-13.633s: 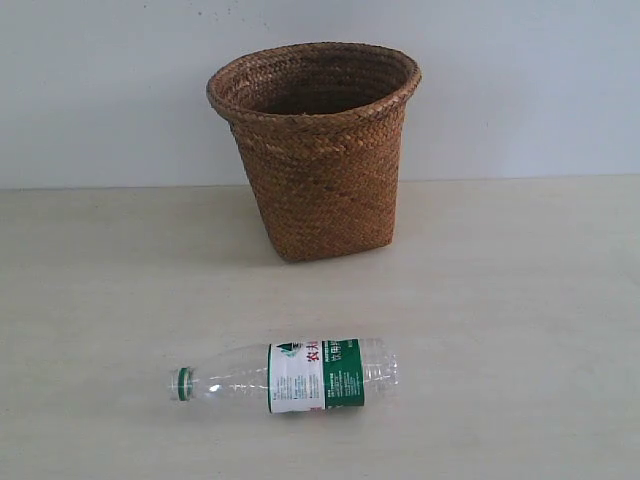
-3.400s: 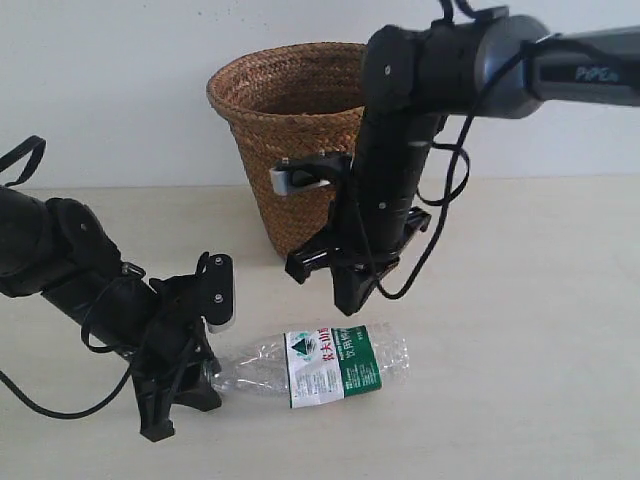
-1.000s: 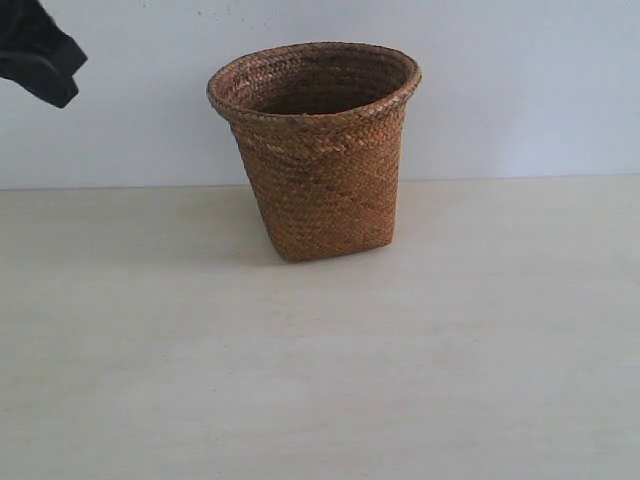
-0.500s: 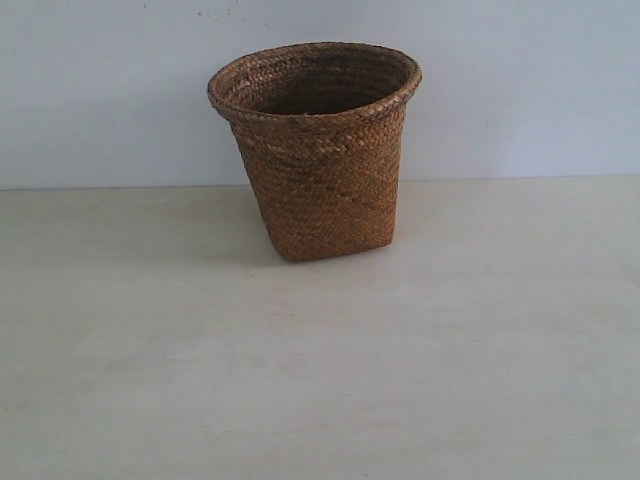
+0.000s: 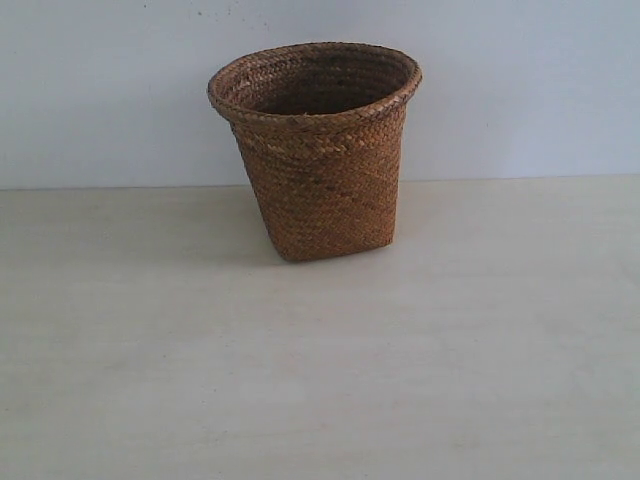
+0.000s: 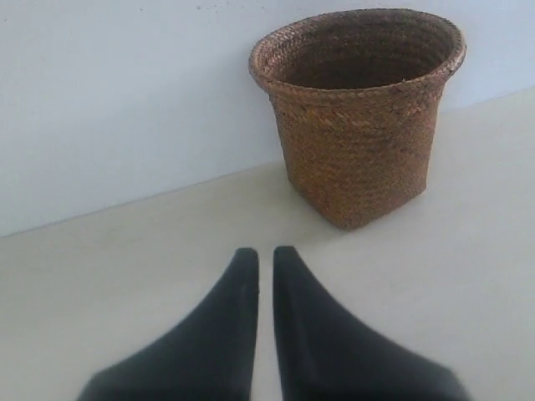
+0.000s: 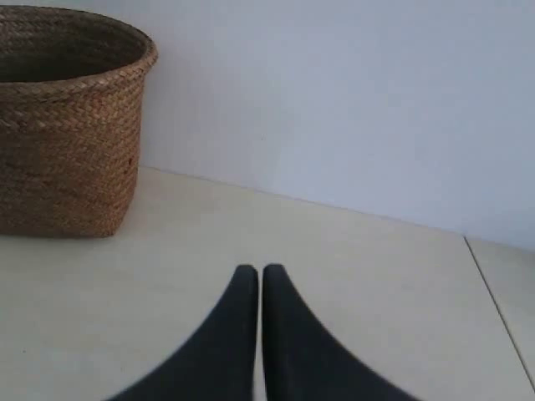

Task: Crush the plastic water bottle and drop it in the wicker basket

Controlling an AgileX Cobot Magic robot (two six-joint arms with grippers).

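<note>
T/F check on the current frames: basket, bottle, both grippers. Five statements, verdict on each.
1. The wicker basket stands upright on the table. True.
2. The plastic water bottle lies on the table in front of the basket. False: no bottle shows on the table in any view.
3. The left gripper is clamped on the bottle. False: its fingers are close together with nothing between them.
4. The right gripper is shut and empty. True.
5. The basket is wider at its base than at its rim. False: it tapers from a wide rolled rim to a narrower base.
</note>
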